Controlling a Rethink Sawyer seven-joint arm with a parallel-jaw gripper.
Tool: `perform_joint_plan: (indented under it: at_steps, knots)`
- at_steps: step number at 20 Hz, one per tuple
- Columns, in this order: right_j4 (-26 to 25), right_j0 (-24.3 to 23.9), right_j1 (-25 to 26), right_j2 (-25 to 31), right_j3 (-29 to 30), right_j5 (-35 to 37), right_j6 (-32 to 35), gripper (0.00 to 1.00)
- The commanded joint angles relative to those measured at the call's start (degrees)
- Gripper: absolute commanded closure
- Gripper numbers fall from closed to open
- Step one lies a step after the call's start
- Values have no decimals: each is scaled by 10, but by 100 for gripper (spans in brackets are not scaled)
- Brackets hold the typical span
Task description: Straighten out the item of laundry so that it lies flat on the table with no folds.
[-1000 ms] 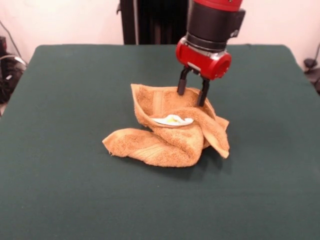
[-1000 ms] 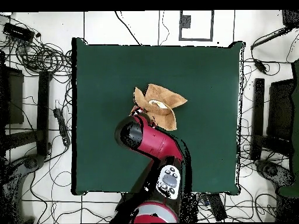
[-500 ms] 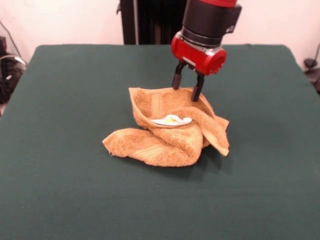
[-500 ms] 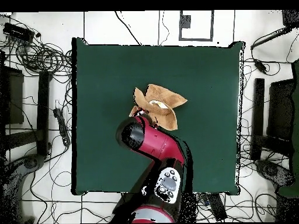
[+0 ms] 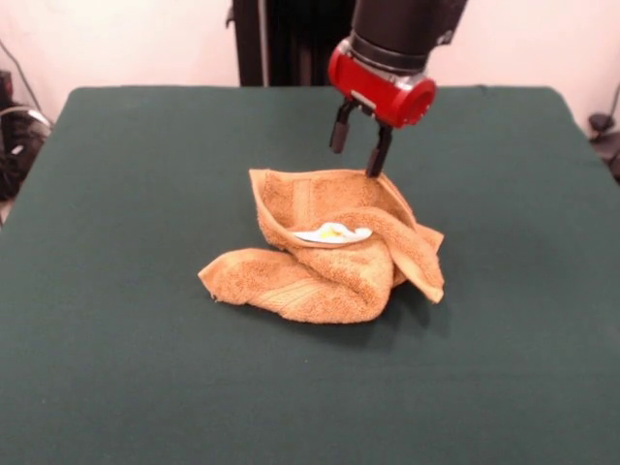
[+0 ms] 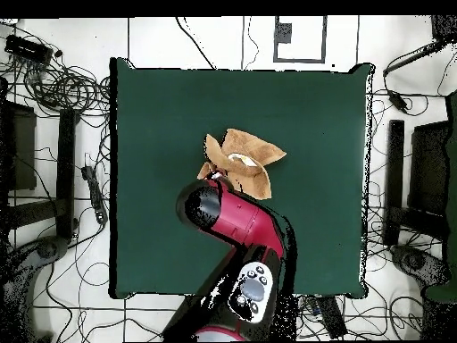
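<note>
Front view: the small orange-tan terry-cloth towel (image 5: 329,250) lies bunched near the middle of the large dark green felt-covered table (image 5: 116,368), folded over itself several times, with a small white object with a yellow centre resting in its upper fold. The gripper (image 5: 358,145), black-fingered under a red wrist housing, hangs just above the towel's far edge with its fingers spread and nothing between them; the lower fingertip looks close to the cloth, though I cannot tell whether it touches. To do this step well, I judge the gripper should come down on a single outer layer at a free corner or edge of the towel, not on the thick folded mass, then pull outward and low along the table so the layers slide apart instead of lifting as one lump. The arm comes down steeply from above and behind the towel, its wrist tilted slightly.

Overhead view: the towel (image 6: 243,163) sits near the table's (image 6: 152,107) centre. The red arm (image 6: 234,223) reaches from the table's bottom edge to the towel's lower-left side, its bulk hiding the gripper.
</note>
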Motion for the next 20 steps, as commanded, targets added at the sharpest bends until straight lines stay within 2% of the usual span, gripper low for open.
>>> perform_joint_plan:
  at_steps: [1, 4, 9, 20]
  knots:
    - [31, 9, -11, 29, 8, 53, 133, 0]
    - [35, -5, 0, 59, 31, 1, 130, 0]
    - [38, -26, 7, 88, 51, -38, 128, 0]
    - [40, -39, 21, 116, 70, -80, 138, 0]
